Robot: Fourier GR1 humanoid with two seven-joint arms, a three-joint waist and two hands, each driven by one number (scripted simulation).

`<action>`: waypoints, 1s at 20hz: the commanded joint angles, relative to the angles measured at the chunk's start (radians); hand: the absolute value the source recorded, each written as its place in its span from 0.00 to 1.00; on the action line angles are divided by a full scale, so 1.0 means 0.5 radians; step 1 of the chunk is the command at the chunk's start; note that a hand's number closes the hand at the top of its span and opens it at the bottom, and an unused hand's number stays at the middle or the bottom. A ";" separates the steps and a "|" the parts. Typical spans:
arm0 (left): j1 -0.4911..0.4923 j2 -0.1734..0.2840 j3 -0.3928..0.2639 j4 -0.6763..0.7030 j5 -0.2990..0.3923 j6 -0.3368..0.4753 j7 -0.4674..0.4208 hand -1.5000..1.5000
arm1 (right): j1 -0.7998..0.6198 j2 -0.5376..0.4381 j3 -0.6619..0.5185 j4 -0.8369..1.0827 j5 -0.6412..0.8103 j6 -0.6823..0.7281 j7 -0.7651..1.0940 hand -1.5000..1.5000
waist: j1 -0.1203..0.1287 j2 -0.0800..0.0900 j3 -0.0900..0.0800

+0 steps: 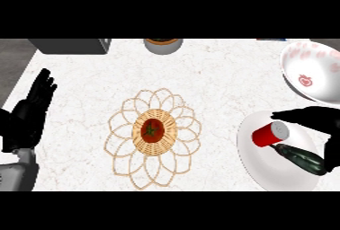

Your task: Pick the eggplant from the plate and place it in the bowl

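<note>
A dark green eggplant [303, 158] lies on the white plate [266, 168] at the right, beside a red can [269, 134] lying on its side. The white bowl [312, 72] with red marks stands at the far right, beyond the plate. My right hand [319, 120] hovers over the plate's far right part, fingers straight and pointing left above the can and the eggplant, holding nothing. At the left edge my left hand [30, 112] rests open with fingers up.
A woven flower-shaped mat [126, 148] lies mid-counter with a red tomato [152, 130] at its centre. A grey jar [163, 45] and a dark box [69, 46] stand along the far edge.
</note>
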State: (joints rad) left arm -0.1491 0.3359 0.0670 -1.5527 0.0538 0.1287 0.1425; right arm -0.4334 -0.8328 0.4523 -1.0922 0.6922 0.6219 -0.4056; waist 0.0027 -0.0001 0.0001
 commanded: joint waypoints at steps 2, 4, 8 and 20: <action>-0.060 -0.111 -0.062 0.051 -0.103 0.050 -0.001 0.50 | 0.117 -0.056 -0.084 0.034 0.099 0.027 -0.173 0.00 | -0.006 0.001 0.000; -0.007 -0.075 0.014 0.108 -0.051 -0.029 -0.098 0.50 | 0.205 0.095 -0.015 0.024 0.183 -0.040 -0.079 0.00 | -0.003 0.002 0.000; 0.083 0.013 0.113 -0.031 -0.007 -0.111 -0.028 0.50 | 0.332 -0.021 -0.098 -0.053 0.254 -0.075 -0.171 0.00 | -0.005 -0.003 0.000; -0.042 -0.124 0.089 -0.074 -0.119 -0.094 0.099 0.50 | 0.247 0.358 -0.248 0.180 0.589 -0.116 -0.088 0.00 | 0.001 0.000 0.000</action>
State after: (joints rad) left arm -0.1518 0.2825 0.1110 -1.5538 0.0047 0.0796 0.1432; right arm -0.2964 -0.6888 0.3439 -1.0413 0.9310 0.5701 -0.4555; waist 0.0013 -0.0043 -0.0051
